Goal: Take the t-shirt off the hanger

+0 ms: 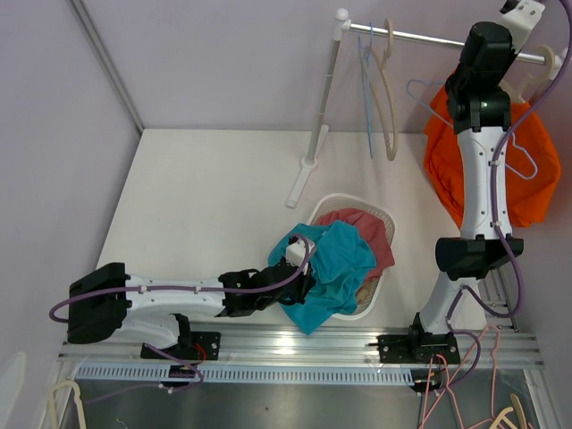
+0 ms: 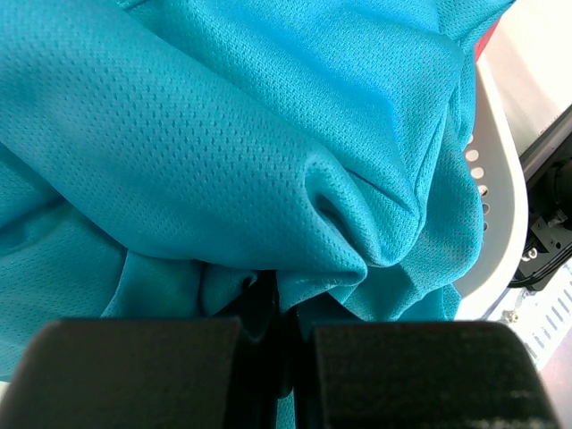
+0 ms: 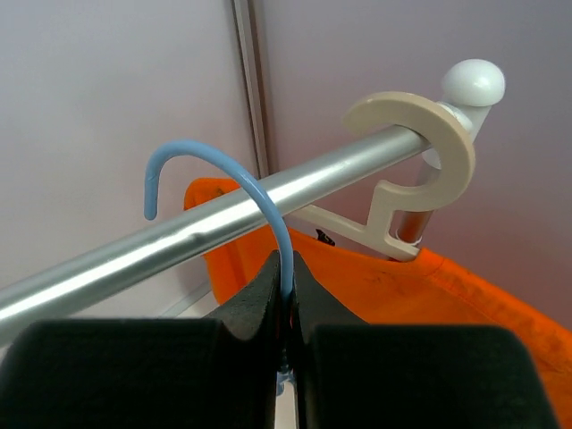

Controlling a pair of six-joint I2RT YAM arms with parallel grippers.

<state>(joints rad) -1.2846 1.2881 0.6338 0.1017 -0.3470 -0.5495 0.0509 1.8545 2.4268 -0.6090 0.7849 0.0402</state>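
White table (image 1: 206, 197): t-shirt (image 1: 338, 259) in left gripper (image 1: 302, 279)

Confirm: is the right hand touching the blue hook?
Touching. Right wrist view shows the right hand shut on the blue hook at its stem, below the rail.

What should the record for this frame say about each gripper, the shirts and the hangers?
left gripper: shut on the teal t-shirt
right gripper: shut on the neck of the blue hanger
blue hanger: hook over the rail
beige hanger: hooked on the rail
orange t-shirt: hangs below the rail
white laundry basket: holds a red garment; teal t-shirt draped over its rim
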